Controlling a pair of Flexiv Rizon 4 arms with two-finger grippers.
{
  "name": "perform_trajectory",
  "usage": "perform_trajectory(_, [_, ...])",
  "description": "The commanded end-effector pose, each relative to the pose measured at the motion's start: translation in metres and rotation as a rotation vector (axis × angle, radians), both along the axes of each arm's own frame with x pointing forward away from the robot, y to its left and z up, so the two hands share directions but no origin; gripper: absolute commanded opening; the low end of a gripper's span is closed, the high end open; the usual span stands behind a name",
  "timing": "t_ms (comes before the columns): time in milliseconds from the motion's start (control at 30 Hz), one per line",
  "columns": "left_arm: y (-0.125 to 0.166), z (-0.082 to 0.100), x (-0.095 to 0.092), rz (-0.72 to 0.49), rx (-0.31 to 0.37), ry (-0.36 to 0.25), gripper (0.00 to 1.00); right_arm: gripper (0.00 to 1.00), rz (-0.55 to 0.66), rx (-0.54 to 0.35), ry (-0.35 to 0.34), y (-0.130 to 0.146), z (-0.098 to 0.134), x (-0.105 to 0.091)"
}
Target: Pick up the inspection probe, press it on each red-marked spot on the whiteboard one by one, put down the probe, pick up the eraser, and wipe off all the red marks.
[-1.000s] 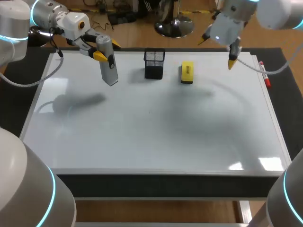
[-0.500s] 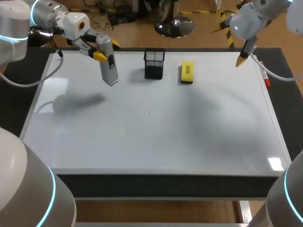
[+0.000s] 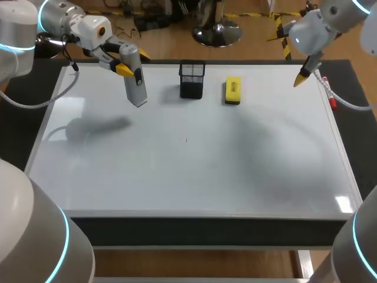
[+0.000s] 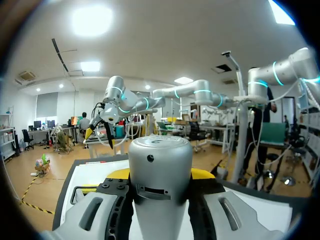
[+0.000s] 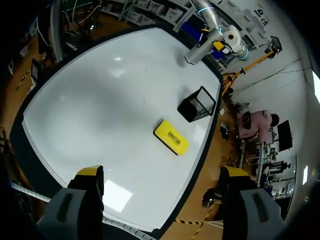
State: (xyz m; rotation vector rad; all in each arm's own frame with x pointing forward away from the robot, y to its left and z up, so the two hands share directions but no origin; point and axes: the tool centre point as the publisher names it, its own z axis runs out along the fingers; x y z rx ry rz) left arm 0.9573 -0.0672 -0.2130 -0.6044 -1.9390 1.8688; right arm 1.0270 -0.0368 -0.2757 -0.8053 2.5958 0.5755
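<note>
Probe (image 3: 135, 84) sits clamped in left end effector (image 3: 134, 63).

A white table (image 3: 206, 231) fills the middle of the head view, its black margin showing around the edges. Beyond its far side lies a wood-toned floor (image 3: 165, 41) with a round metal stand base (image 3: 215, 32) on it. The left wrist view takes in a white ceiling (image 4: 165, 45) – bright panel lights (image 4: 91, 20) are set into it – above pale walls (image 4: 20, 107)
</note>
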Motion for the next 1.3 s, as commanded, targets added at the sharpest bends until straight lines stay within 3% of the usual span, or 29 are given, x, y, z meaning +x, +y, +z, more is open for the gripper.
perform_trajectory(33, [0.000,0.000,0.002,-0.006,-0.001,0.002,0.00,1.00,0.002,-0.005,0.002,-0.001,0.001,0.000])
perform_trajectory(167, [0.000,0.000,0.002,-0.006,-0.001,0.002,0.00,1.00,0.002,-0.005,0.002,-0.001,0.001,0.000])
perform_trajectory(300, [-0.026,0.009,0.014,-0.040,0.048,-0.022,0.00,1.00,0.002,-0.005,0.002,-0.001,0.001,0.000])
perform_trajectory(433, [-0.047,0.017,0.027,-0.040,0.056,-0.022,0.00,1.00,0.002,-0.005,0.002,-0.001,0.001,0.000])
perform_trajectory(967, [-0.080,0.062,0.068,0.143,0.078,-0.034,0.00,1.00,0.002,-0.005,0.002,-0.001,0.001,0.000])
perform_trajectory(1300, [-0.106,0.073,0.078,0.265,0.063,-0.055,0.00,1.00,0.002,-0.005,0.002,-0.001,0.001,0.000])
